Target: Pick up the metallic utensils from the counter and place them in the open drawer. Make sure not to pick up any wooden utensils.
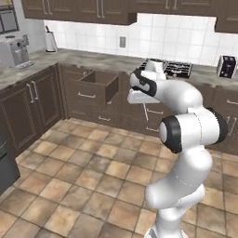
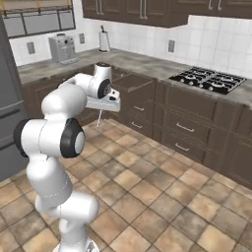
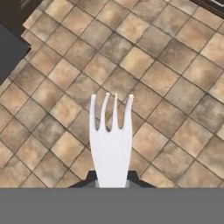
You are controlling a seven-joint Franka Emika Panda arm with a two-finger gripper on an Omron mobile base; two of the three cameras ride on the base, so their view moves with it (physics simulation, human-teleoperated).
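Note:
My gripper is shut on a slim silver fork, whose tines point down at the tiled floor. From the base, the fork hangs as a thin line under the hand, to the right of the open drawer and a little lower than it. The dark brown drawer stands pulled out under the grey-brown counter, beyond the gripper. The fork is over the floor, apart from the cabinets.
A gas stove sits in the counter to the drawer's right. A coffee machine and a paper-towel roll stand at the left, a toaster at the far right. Closed drawers line the base cabinets.

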